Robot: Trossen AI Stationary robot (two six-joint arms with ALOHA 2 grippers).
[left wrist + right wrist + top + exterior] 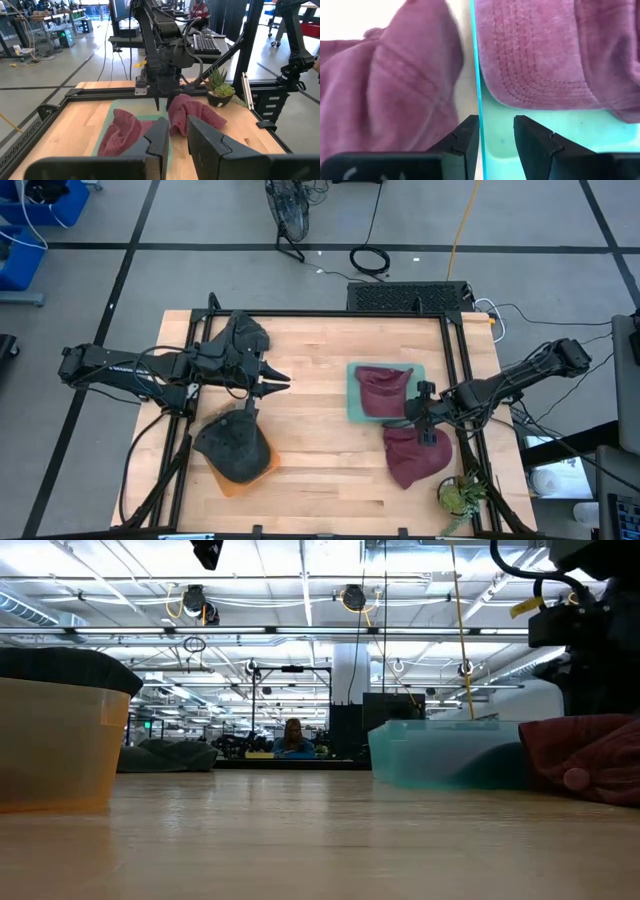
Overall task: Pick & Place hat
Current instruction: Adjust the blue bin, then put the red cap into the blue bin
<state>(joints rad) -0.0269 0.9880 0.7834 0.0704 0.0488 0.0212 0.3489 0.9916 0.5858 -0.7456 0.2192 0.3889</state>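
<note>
the teal tray (352, 402) holds one maroon hat (383, 388); a second maroon hat (415, 457) lies on the table beside it. the orange bin (238, 481) holds a dark hat (233, 447). the right gripper (420, 414), fingers slightly apart, straddles the tray's edge and holds nothing. the left gripper (280, 378), narrowly parted, is empty. the left wrist view shows the potted plant (219, 90) upright.

We are looking at a grey concrete floor (200, 220) crossed by dark lines, with a coiled black cable (371, 259) lying on it behind the wooden desk (310, 480). Beyond, a large hall is stretching away under white ceiling beams (300, 580), strip lights are glowing overhead, and a person (293, 738) is sitting far off at a workstation.
</note>
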